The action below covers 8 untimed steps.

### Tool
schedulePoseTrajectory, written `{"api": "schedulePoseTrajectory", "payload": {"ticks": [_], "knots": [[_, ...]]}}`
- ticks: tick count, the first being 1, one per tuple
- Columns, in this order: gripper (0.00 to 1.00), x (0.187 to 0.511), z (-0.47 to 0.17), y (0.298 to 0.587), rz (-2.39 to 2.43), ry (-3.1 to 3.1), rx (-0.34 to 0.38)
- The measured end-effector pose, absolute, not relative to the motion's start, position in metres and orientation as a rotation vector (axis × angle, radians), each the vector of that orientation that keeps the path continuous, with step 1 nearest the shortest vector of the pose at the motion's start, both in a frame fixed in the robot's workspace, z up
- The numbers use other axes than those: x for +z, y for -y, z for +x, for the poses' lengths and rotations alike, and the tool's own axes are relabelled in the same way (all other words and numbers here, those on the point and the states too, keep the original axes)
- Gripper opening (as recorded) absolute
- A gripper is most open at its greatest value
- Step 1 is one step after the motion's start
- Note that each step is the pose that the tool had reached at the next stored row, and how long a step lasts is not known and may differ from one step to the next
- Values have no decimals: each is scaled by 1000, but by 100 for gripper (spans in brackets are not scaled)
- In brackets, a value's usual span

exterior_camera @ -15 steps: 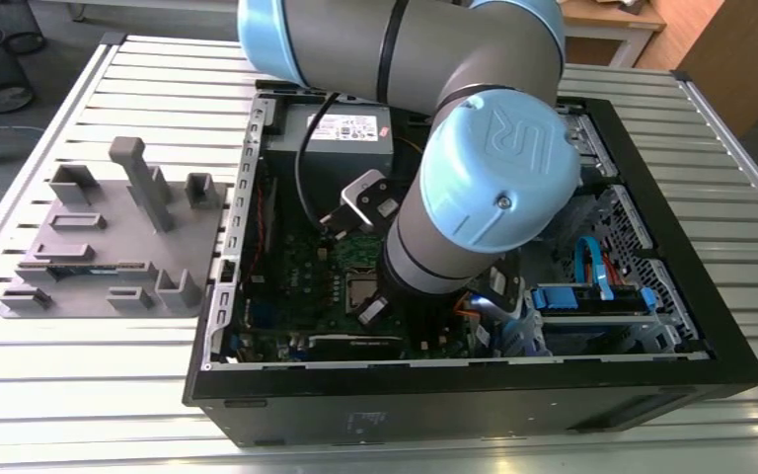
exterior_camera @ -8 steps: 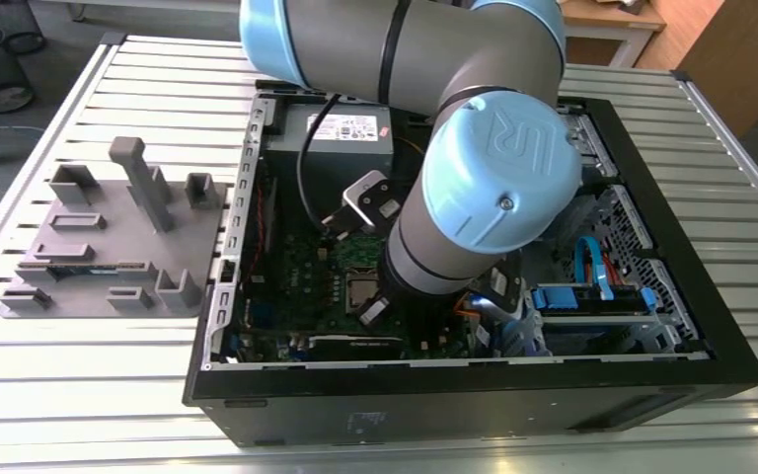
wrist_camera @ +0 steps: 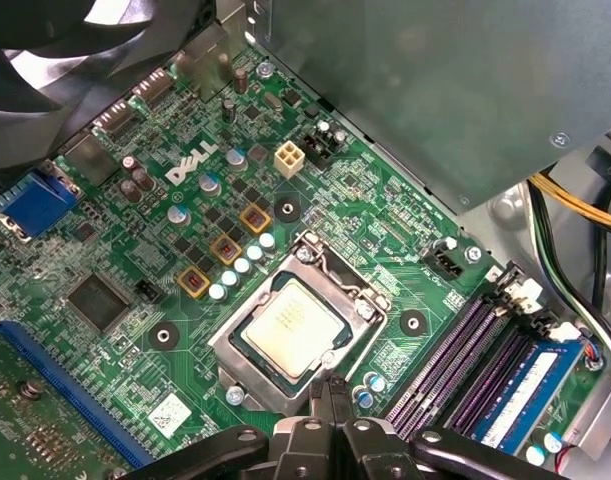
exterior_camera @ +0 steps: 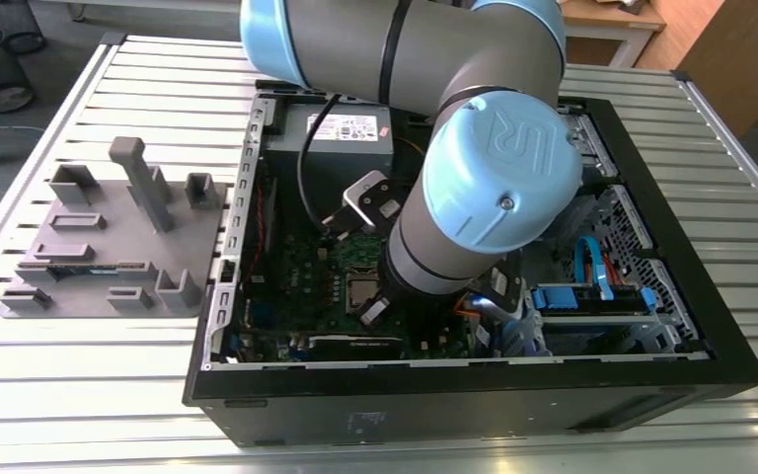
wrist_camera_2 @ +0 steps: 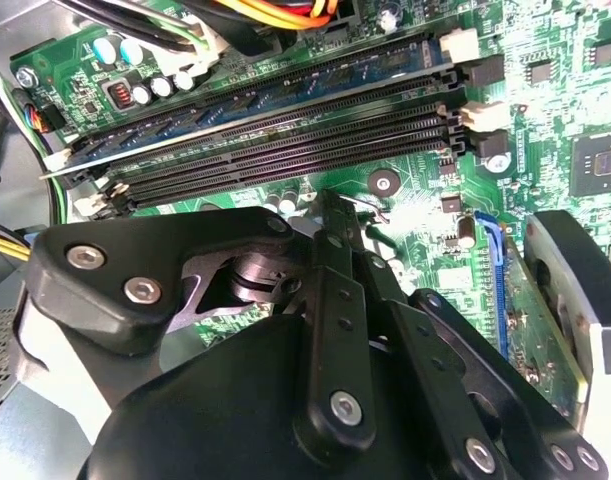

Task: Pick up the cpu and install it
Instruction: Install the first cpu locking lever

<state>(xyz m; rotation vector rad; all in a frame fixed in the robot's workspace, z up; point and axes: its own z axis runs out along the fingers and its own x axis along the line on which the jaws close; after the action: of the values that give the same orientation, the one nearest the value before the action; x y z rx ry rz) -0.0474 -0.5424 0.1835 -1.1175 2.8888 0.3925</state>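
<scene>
While the arm (exterior_camera: 485, 188) stands steeply over the case (exterior_camera: 485, 400) with its wrist down inside, the gripper (wrist_camera: 328, 388) hangs with jaws pressed together, pinching nothing, its tips just beside the socket (wrist_camera: 370, 312) edge. Beyond them the cpu (wrist_camera: 288, 326) lies flat in the socket, metal top up. It is square with no long axis, its edges parallel to the memory slots (wrist_camera: 440, 365) alongside.

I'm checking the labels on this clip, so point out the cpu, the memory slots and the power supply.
cpu (wrist_camera: 290, 325): first wrist view, centre of its metal top.
memory slots (wrist_camera_2: 285, 145): second wrist view, middle of a black slot.
power supply (exterior_camera: 346, 148): exterior view, its grey upper face.
</scene>
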Motion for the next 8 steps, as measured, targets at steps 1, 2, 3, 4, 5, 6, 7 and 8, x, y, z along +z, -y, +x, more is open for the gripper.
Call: {"api": "schedulePoseTrajectory", "payload": {"ticks": [1, 2, 3, 4, 5, 6, 7, 8], "knots": [[11, 183, -47, 542, -1120, -2888, 393], [11, 183, -47, 542, -1121, -2888, 393], [11, 183, -47, 542, -1121, -2888, 393], [11, 183, -47, 542, -1121, -2888, 393], [11, 183, -47, 542, -1122, -2888, 393], [11, 183, -47, 542, -1122, -2887, 393], [11, 183, -47, 542, -1127, -2886, 393], [11, 183, -47, 542, -1138, -2882, 393]]}}
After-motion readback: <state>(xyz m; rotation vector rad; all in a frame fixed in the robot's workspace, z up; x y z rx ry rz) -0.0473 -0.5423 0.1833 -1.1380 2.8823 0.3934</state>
